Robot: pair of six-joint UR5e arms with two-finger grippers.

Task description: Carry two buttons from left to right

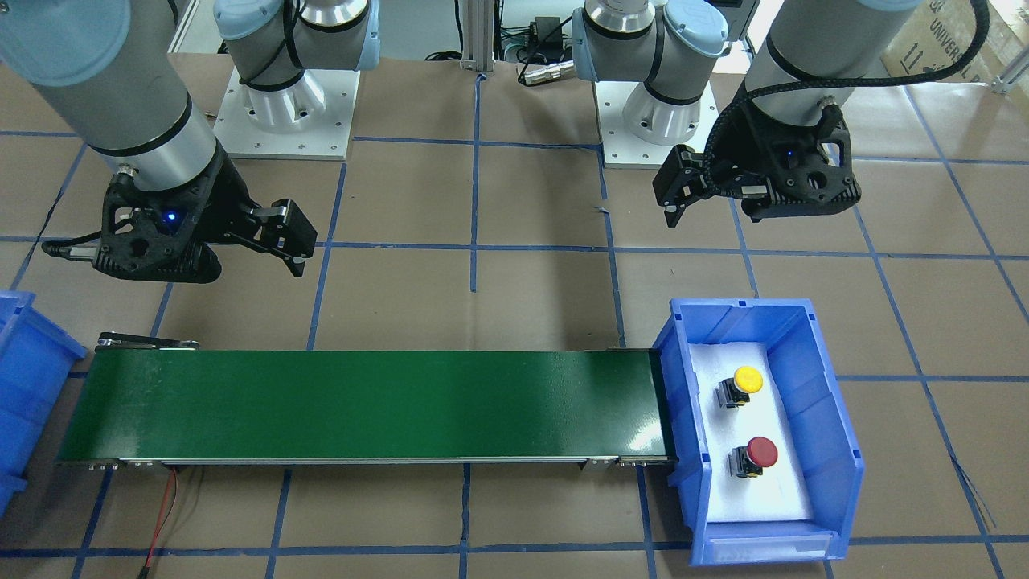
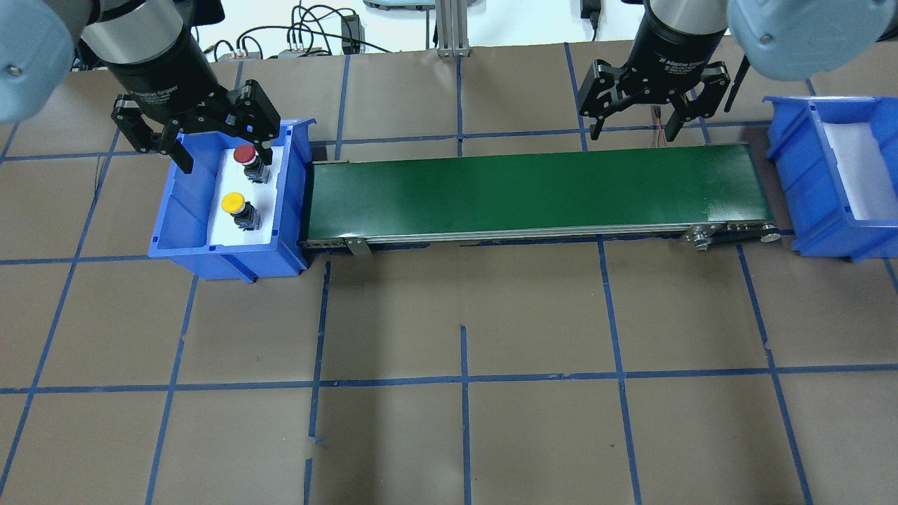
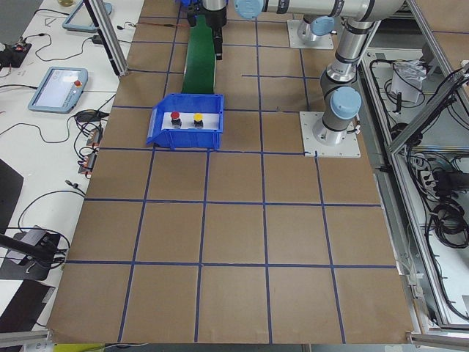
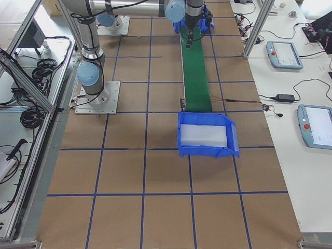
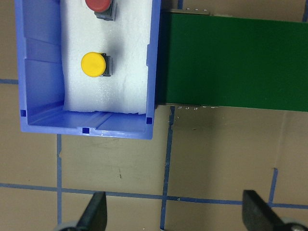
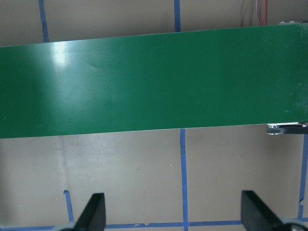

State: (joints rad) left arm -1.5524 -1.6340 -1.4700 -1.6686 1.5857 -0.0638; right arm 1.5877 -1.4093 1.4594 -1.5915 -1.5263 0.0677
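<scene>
"Over on the left side, the yellow button (image 2: 233, 203) and red button (image 2: 244, 154) both sit in the blue bin (image 2: 184, 210), near each other on white foam. So nothing's delivered?"

"Yep, zero of two, I'd say. Left tool (image 5: 174, 214) hangs near that bin, spread wide, holding nothing. Right tool (image 2: 636, 126) is likewise wide and empty, by the green belt (image 2: 533, 193). The right bin (image 2: 800, 182) shows only foam."

A green conveyor (image 2: 533, 189) lies on the brown table (image 2: 533, 308) between left bin (image 2: 179, 217) and right bin (image 2: 793, 140).
</scene>
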